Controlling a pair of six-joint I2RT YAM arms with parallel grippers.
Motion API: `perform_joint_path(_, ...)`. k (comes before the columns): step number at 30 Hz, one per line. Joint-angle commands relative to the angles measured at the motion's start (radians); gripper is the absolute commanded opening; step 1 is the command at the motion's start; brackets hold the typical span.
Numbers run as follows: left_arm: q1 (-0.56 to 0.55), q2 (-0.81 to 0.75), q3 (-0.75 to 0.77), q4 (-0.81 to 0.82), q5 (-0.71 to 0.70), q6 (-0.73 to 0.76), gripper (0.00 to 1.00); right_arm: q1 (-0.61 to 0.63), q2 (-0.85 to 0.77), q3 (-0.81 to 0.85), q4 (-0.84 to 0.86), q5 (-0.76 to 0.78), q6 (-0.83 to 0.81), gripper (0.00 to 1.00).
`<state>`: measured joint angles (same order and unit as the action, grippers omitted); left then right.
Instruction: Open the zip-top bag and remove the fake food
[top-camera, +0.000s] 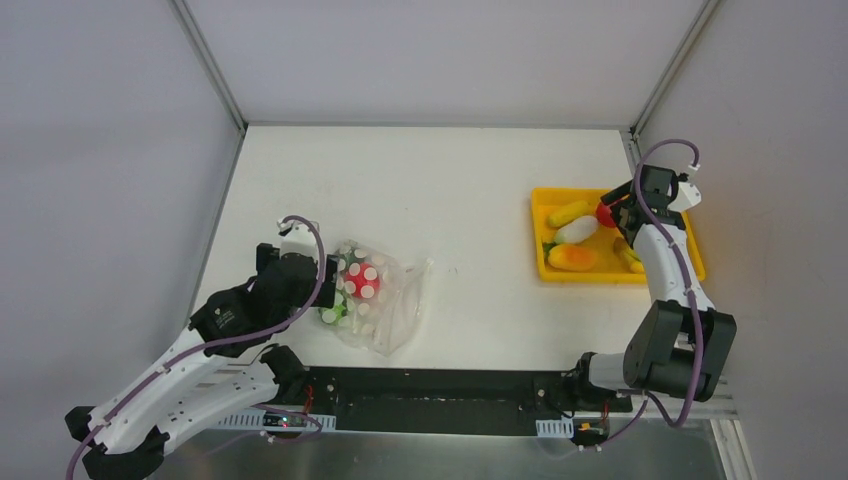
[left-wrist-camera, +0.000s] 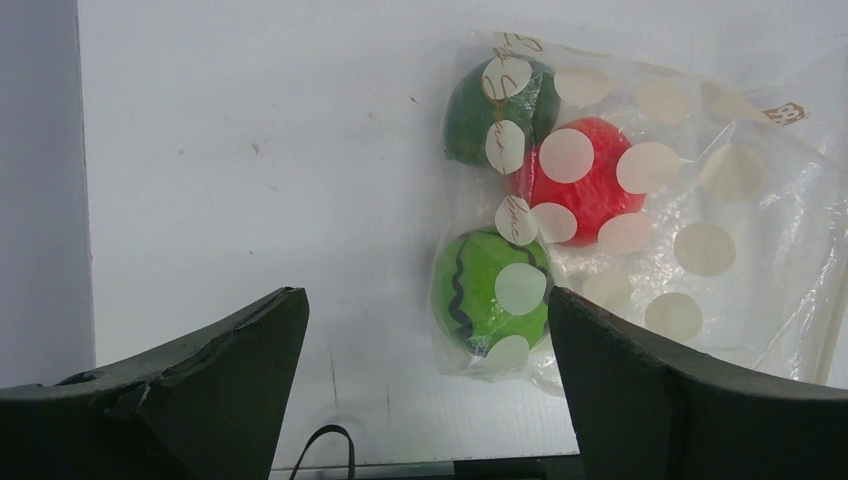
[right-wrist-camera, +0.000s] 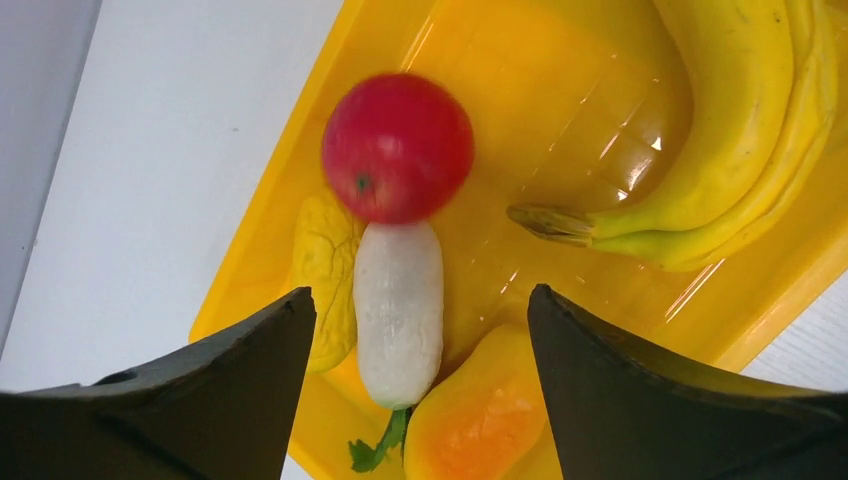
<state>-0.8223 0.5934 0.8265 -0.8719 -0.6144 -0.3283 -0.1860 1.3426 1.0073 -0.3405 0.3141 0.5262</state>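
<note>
Left fingers (left-wrist-camera: 190, 400) gape empty near the zip-top bag (left-wrist-camera: 735, 190), three fruits (left-wrist-camera: 585, 190) inside. Right fingers (right-wrist-camera: 650, 400) gape empty over the tray (right-wrist-camera: 560, 90).

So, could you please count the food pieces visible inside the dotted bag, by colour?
Green pieces: 2
Red piece: 1
Total: 3 in view, all inside the bag.

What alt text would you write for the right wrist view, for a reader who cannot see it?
A blurred red apple is over a yellow tray holding bananas, a white vegetable, a pale yellow piece and an orange piece. The open right fingers frame the bottom edge, empty.
</note>
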Motion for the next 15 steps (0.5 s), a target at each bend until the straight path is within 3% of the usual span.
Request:
perform_joint_path(1,0.012,0.007,0.0,0.019,-0.054,0.016,0.94,-0.006,-0.037,0.045,0.049,-0.071,-0.031,0.82)
perform_joint_path(9,0.022,0.043,0.01,0.019,-0.049,0.014,0.94,0.033,-0.199,-0.06,0.023,-0.348,0.006,0.81)
perform_joint_path(15,0.046,0.064,0.014,0.027,-0.018,0.011,0.94,0.204,-0.345,-0.187,0.038,-0.498,0.11,0.73)
